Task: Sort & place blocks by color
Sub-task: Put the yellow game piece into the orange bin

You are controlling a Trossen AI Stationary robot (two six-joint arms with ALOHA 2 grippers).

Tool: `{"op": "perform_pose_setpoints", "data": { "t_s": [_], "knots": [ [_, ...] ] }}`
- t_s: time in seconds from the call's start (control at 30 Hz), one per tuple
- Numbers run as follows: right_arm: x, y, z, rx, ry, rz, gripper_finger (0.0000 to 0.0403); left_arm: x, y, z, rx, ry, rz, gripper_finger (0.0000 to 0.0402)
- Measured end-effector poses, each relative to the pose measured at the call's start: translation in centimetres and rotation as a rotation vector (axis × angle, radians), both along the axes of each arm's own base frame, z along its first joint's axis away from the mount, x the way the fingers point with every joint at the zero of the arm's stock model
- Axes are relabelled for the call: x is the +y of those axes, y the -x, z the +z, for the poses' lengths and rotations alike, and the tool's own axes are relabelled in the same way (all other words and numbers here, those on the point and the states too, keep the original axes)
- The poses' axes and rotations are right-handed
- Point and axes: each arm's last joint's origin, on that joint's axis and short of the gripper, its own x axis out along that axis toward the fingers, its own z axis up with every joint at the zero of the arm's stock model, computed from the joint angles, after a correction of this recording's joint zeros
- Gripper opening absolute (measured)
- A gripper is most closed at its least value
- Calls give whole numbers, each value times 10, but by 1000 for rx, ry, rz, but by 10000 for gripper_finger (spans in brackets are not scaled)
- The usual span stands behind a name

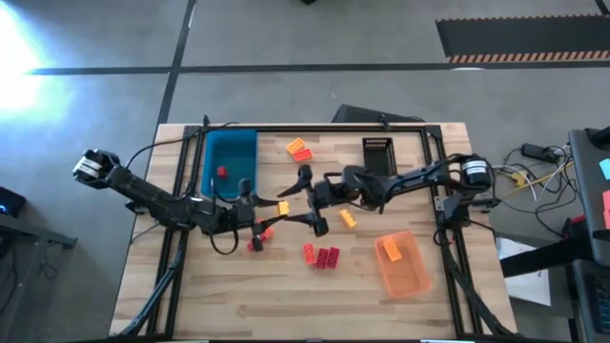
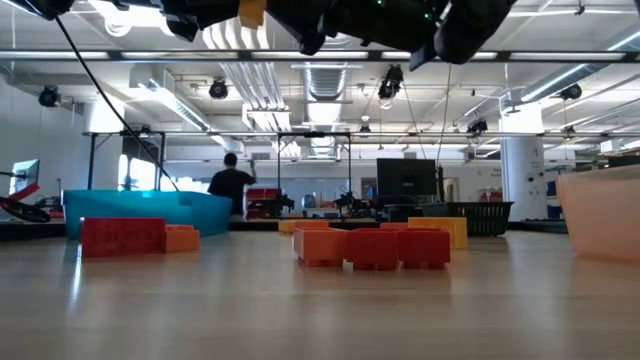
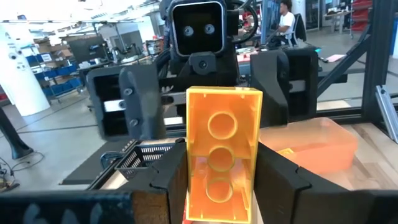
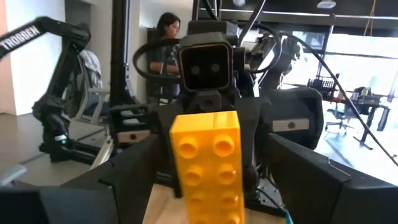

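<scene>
1. A yellow brick [image 3: 222, 163] is being held up over the middle of the tabletop [image 1: 229, 305], with the left pincer [image 1: 270, 215] clamped on its long sides. The right pincer [image 1: 307, 198] is facing it just beside, fingers spread apart either side of the brick, not seen to be touching.
2. Other blocks are lying loose: an orange pair [image 1: 299, 149] near the far edge, red ones [image 1: 321, 255] toward the near edge, one yellow [image 1: 348, 218] at centre. One red is sitting in the blue tray [image 1: 232, 145], one orange in the orange tray [image 1: 404, 273] near the right edge.
3. Handling, judged: light, stiff, hollow plastic w/ smooth walls, so prob. slippery; flat sides should be gripped, not the studs.
4. Left wrist view is showing the hollow underside; right wrist view is showing the studded top [image 4: 206, 163]. High view is giving tray positions. Low view is showing bricks [image 2: 372, 246] resting flat.
</scene>
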Motion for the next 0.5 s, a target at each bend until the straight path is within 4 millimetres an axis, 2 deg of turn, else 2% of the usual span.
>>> {"op": "perform_pose_setpoints", "data": {
  "t_s": [0.13,0.23,0.37,0.47,0.5],
  "knots": [
    [0,-8,2,-17,25,17,272,0,0,0,0,0,2,125],
    [0,-12,5,-12,28,21,250,0,0,-1,1,0,2,125],
    [0,-14,6,6,49,18,192,0,0,-1,2,0,2,126],
    [0,-14,6,0,65,15,132,1,0,-1,-3,11,11,139],
    [0,-14,7,-3,65,12,124,1,0,-1,-4,8,16,144]
  ]
}}
